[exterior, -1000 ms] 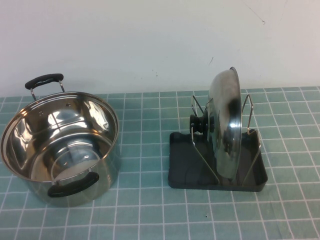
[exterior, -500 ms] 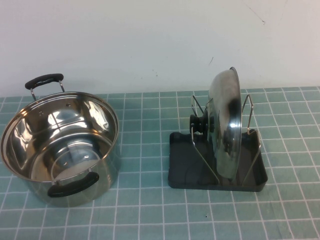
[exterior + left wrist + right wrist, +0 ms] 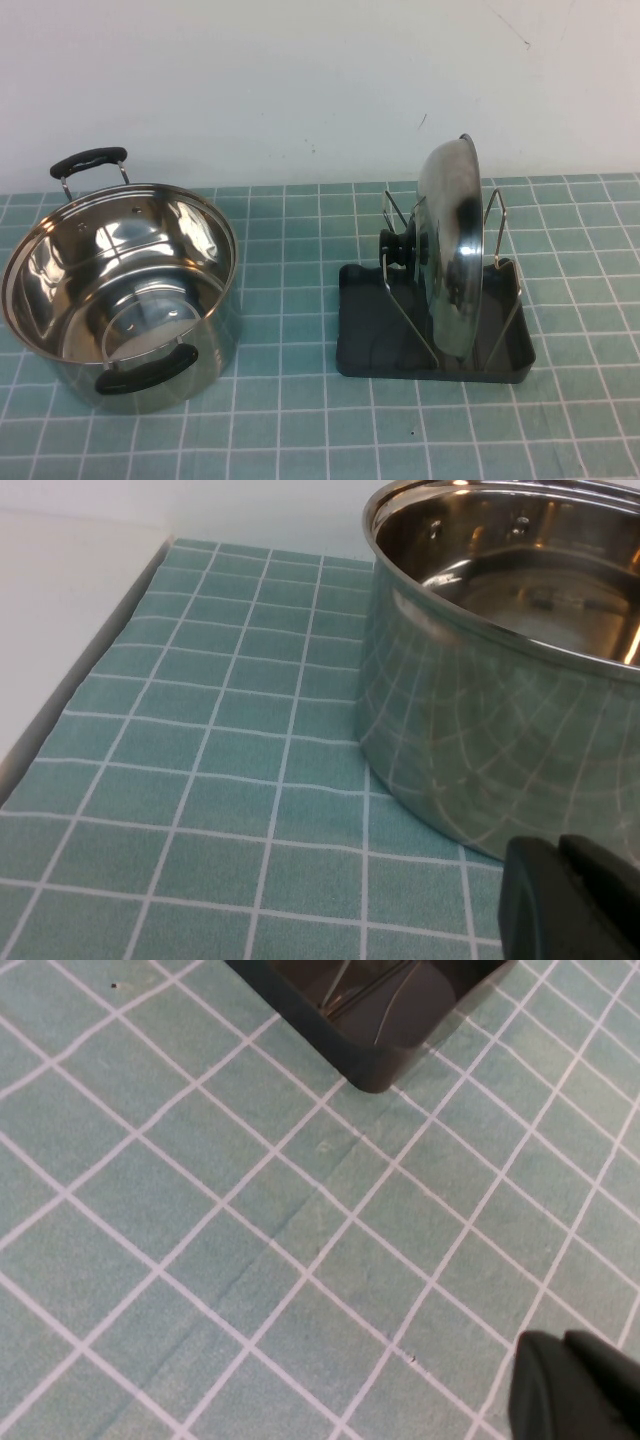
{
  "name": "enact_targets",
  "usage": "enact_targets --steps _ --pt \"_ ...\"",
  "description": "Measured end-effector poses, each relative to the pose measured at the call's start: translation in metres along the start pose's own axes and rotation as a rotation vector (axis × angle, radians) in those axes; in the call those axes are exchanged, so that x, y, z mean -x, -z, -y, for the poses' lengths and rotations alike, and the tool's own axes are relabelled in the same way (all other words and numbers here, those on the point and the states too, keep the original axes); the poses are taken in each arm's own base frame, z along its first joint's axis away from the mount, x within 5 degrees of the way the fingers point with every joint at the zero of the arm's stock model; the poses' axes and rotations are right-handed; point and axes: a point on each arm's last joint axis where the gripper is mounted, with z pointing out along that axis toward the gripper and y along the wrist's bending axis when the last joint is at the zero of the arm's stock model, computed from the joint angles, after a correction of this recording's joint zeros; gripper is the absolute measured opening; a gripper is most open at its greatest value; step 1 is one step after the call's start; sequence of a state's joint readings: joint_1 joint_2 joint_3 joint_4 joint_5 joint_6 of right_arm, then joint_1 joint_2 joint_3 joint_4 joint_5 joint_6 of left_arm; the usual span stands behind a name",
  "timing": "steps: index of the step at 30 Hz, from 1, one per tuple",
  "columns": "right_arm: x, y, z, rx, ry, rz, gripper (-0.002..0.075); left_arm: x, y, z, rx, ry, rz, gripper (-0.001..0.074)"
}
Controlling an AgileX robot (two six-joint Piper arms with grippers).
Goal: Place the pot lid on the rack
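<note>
High view is showing the pot lid [image 3: 451, 250] standing on edge in the rack [image 3: 436, 330], slotted between the silver wire loops [image 3: 497, 222] and leaning only slightly, with its black knob [image 3: 397, 249] pointing toward the robot's left. The rack is sitting on the green tiled tabletop [image 3: 300, 420], right of centre. Over on the left the steel pot [image 3: 120, 290] is sitting uncovered and upright, well apart from the rack, one black handle [image 3: 89, 160] sticking up at the back and the other black handle [image 3: 147, 370] facing the camera.

Neither arm is showing up in that view at all. The left wrist view is catching the pot wall [image 3: 500, 740] close by, tiles reflecting in the steel, and a dark bit of the left hand [image 3: 570, 900] is poking in at the corner, near the pot but not touching it — it's pressed together, holding nothing. Right wrist view is looking down at bare tiles with one rounded corner of the rack [image 3: 385, 1055] at the edge, and the right hand [image 3: 575, 1385] is hanging above the tabletop, clear of the rack — same deal, only a dark corner of it visible, and it's closed too.
</note>
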State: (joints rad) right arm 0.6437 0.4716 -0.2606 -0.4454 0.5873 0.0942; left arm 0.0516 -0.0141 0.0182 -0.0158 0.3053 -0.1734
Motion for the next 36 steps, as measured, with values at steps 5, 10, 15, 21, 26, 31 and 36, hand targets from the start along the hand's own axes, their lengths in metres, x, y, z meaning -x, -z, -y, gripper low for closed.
enact_targets --steps 5,10,15,21,26,31,36 --pt "0.000 0.000 0.000 0.000 0.000 0.000 -0.0001 0.000 0.000 0.000 0.000 0.000 0.000 -0.0002" --pt "0.000 0.000 0.000 0.000 0.000 0.000 -0.0001 0.000 0.000 0.000 -0.002 0.000 0.000 -0.0002" --pt "0.000 0.000 0.000 0.000 0.000 0.000 -0.0001 0.000 0.000 0.000 -0.002 0.000 0.000 -0.0002" --pt "-0.002 -0.001 0.000 -0.006 0.009 0.001 -0.0001 0.000 0.000 0.000 -0.001 0.000 -0.002 -0.0002" --pt "-0.012 -0.006 -0.002 -0.049 0.051 0.040 -0.0001 0.000 0.000 0.000 -0.001 0.003 -0.002 -0.0002" --pt "-0.021 -0.007 -0.006 -0.074 -0.016 0.204 -0.0001 0.000 0.000 0.000 -0.001 0.003 -0.002 -0.0002" --pt "-0.028 0.000 -0.004 -0.145 -0.112 0.319 -0.0001 0.000 0.000 0.000 -0.001 0.003 -0.002 -0.0002"
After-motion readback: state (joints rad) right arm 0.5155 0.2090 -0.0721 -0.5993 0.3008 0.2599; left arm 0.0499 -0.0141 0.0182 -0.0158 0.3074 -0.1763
